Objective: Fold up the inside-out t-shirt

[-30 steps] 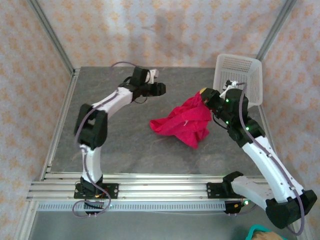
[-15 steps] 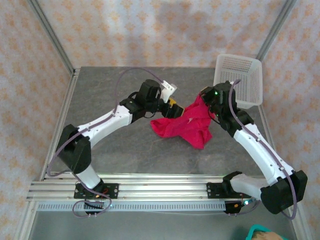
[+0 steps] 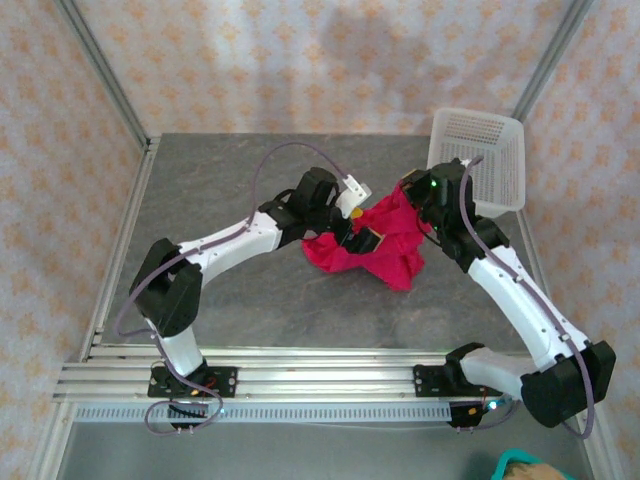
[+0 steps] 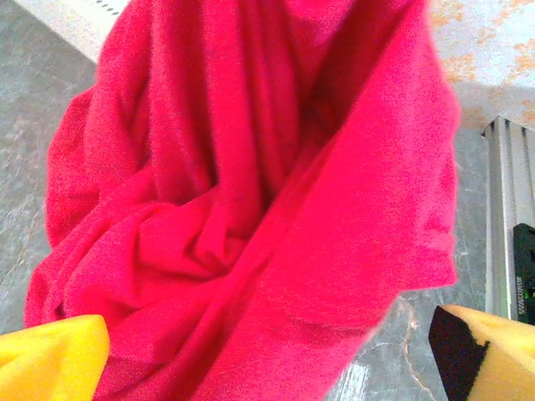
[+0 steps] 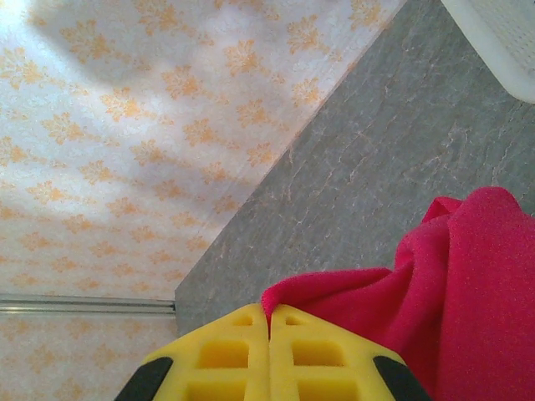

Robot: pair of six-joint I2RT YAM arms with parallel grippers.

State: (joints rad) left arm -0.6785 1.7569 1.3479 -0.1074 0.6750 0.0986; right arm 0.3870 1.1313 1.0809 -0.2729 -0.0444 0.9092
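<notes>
While the right gripper (image 5: 269, 322) pinches the t-shirt (image 3: 392, 256), the left gripper (image 4: 267, 355) gapes at it, near the basket (image 3: 480, 150).

a white plastic mesh basket (image 3: 490, 135) sits at the far right corner of the grey marbled stone-look counter (image 3: 300, 300). beige floral-patterned walls (image 3: 300, 70) enclose the counter, and ribbed aluminium rails (image 3: 320, 380) run along its near edge.

Fuzzy cloth, matt marbled tabletop (image 4: 25, 125)
Ahead of left gripper (image 4: 263, 355), t-shirt (image 4: 251, 209) soft and matt; fingers (image 4: 50, 355) smooth yellow plastic.
</notes>
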